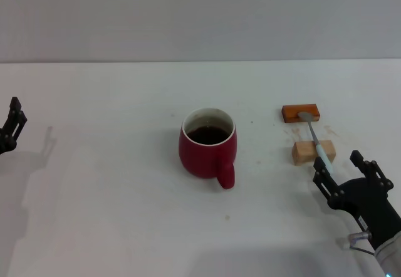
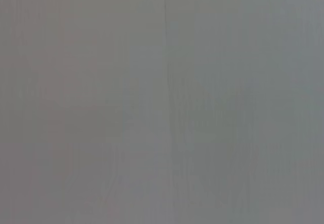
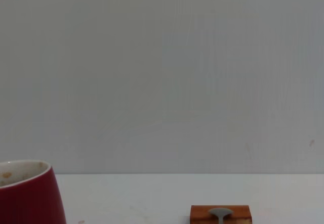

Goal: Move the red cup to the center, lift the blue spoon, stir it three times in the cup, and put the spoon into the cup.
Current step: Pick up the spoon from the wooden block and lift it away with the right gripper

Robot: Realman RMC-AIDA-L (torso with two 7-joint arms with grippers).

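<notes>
- Red cup (image 1: 207, 143) is seen centred on the tabletop (image 1: 113, 195)
- Blue spoon (image 1: 316, 142) is approached by the open, empty right end effector (image 1: 344, 175)
- A closing grasp is judged next

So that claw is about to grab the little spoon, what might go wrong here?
The blue spoon lies bridged across an orange block and a pale wooden block, so a nudge from the right gripper might roll it off or shift the blocks. Its handle is slim, so the open gripper may close beside it. The red cup holds dark liquid; rough stirring might splash it onto the white table.
</notes>
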